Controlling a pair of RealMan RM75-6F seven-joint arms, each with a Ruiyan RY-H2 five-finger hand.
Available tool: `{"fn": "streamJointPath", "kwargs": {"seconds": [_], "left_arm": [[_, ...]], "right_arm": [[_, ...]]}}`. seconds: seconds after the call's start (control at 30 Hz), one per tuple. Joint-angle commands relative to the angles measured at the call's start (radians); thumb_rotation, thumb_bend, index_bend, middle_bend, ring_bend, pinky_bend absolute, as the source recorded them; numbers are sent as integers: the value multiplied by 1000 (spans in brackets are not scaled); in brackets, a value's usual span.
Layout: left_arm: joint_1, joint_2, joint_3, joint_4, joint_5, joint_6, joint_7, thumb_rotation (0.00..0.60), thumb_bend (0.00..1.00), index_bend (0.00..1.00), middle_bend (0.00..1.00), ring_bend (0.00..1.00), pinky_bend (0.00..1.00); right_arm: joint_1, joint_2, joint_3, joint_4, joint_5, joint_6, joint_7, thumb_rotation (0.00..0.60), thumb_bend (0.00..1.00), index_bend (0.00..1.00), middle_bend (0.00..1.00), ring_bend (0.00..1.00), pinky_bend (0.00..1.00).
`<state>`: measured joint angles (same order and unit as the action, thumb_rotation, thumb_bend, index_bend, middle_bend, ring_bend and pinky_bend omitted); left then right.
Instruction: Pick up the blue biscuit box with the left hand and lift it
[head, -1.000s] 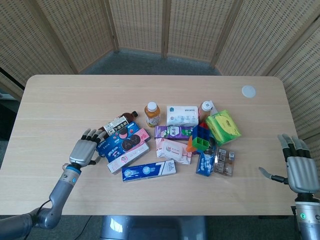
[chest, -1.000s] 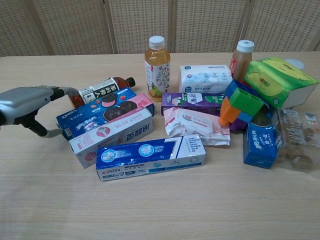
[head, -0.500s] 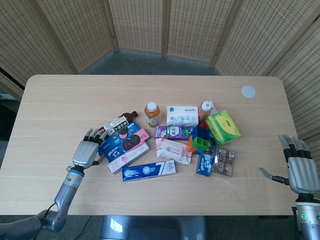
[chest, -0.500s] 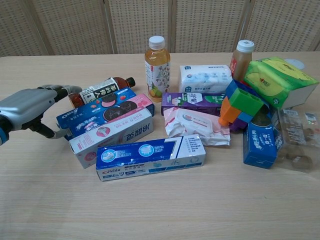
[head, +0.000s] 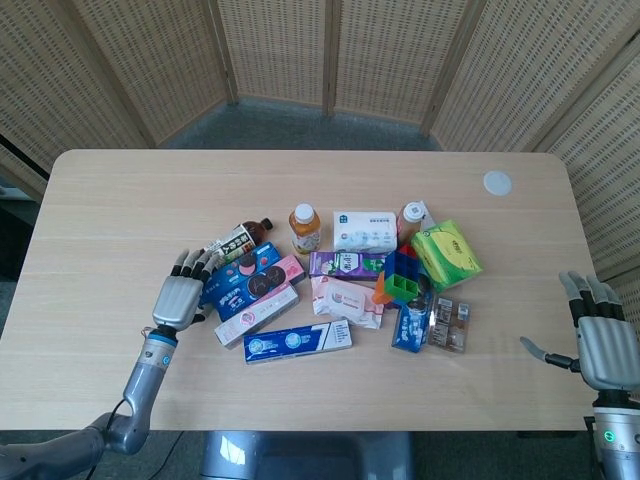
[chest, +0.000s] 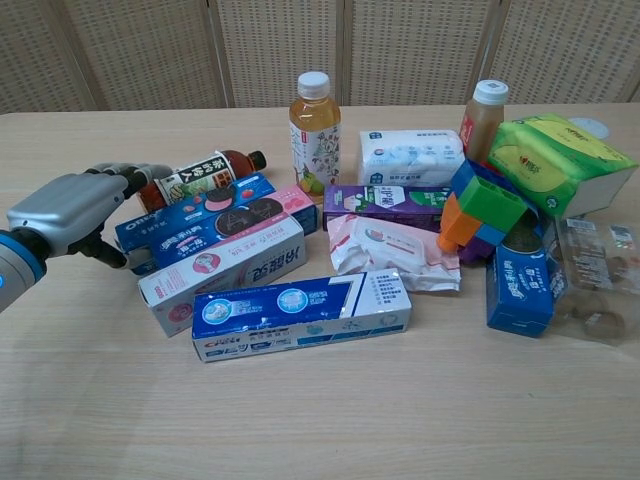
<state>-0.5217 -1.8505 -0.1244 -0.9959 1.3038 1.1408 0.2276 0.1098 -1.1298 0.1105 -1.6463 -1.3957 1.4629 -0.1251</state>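
The blue biscuit box (head: 243, 282) (chest: 205, 218) lies flat at the left edge of the heap, its left end pointing at my left hand (head: 180, 298) (chest: 65, 212). The hand sits at that end with its fingers (chest: 128, 176) spread over the box's corner and the thumb low beside it. The fingers touch or nearly touch the box but do not grip it. My right hand (head: 603, 340) hovers by the table's right edge, fingers apart and holding nothing.
A dark tea bottle (chest: 200, 177) lies just behind the blue box. A pink box (chest: 225, 268) presses against the blue box's front, with a blue-and-white toothpaste box (chest: 300, 312) nearer me. Bottles, tissue packs and toy blocks (chest: 480, 205) crowd the right.
My left hand has slid forward and right along the table to the blue box's left end, nudging the box and tea bottle slightly. The right hand has barely moved.
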Motion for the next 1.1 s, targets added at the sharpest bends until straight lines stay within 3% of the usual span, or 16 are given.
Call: {"fn": "streamJointPath", "kwargs": {"seconds": [0.03,0.73,0.87,1.1], "left_arm": [[-3,0,-9,5,-1,0,-9,600,344,0,0,0,0],[-7,100,-88,33,-68,-25,-25,600,343,0,0,0,0],[-4,125,-102,-20,-71,-17,-58,600,343,0,0,0,0],[-1,170,-60,-133,-56,-57,-50,600,344,0,6,20,0]], "right_arm": [[-2,1,0,-3,1,0,2,314,30,0,0,0,0],[6,3,7,-47,1,-6,-32,314,30,0,0,0,0],[6,6,8,-52,2,-5,-34,313,31,0,0,0,0],[11,2,10,-41,2,-13,-24,313,30,0,0,0,0]]}}
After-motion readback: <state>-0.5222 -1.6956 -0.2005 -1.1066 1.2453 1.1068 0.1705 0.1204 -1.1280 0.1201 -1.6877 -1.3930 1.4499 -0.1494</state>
